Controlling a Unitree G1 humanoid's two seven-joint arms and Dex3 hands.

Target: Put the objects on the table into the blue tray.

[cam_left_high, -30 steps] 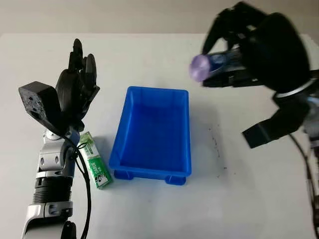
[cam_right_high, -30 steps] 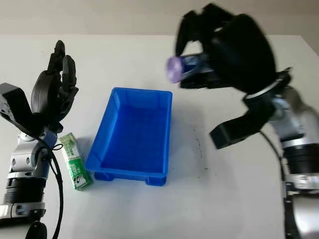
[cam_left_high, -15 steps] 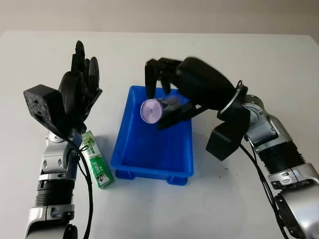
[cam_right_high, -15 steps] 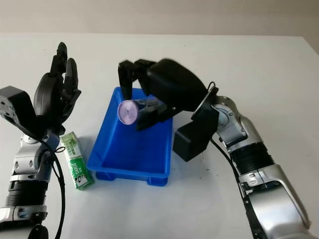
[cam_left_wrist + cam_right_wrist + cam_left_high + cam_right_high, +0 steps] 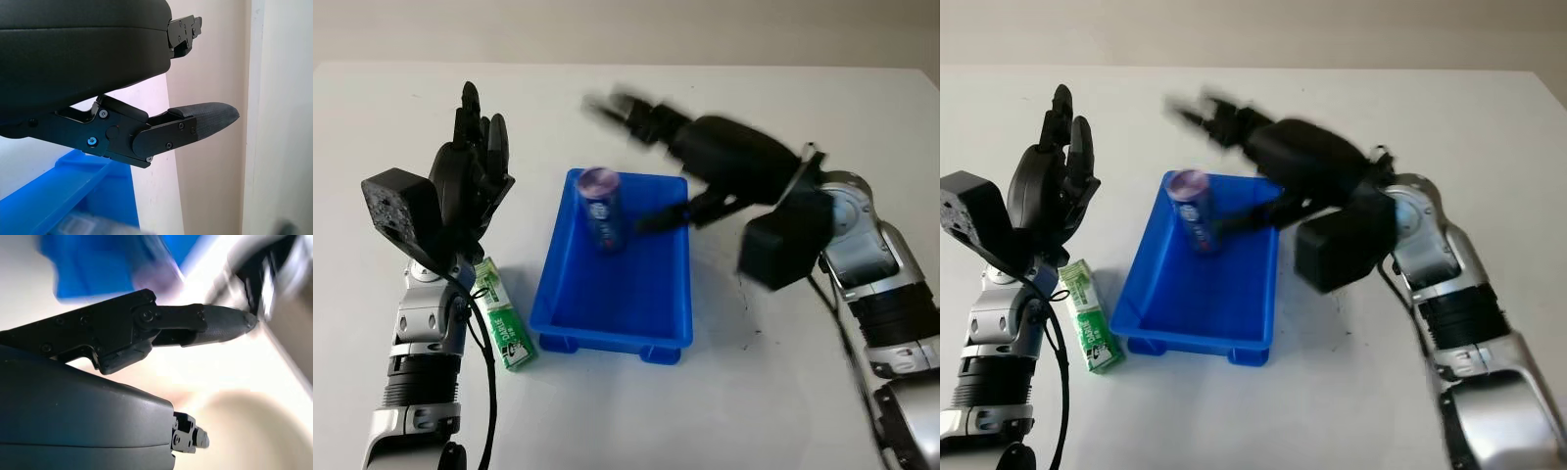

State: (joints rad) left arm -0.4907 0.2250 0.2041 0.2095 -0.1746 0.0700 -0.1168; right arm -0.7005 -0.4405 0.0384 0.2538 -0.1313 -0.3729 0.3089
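Can sitting inside blue tray, toward far end, purple top up, leaning a bit. My right hand hanging over tray's far right rim, holding nothing — open, can just off its left. Green carton lying on table just beside tray's left wall, long axis running along tray's length. My left hand open, raised past carton's far end — nearer arm for it, I'm judging.

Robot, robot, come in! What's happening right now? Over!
Right hand open, above tray's far end. Left hand open, raised beside tray. Can in blue tray. Green carton on table, unblocked.
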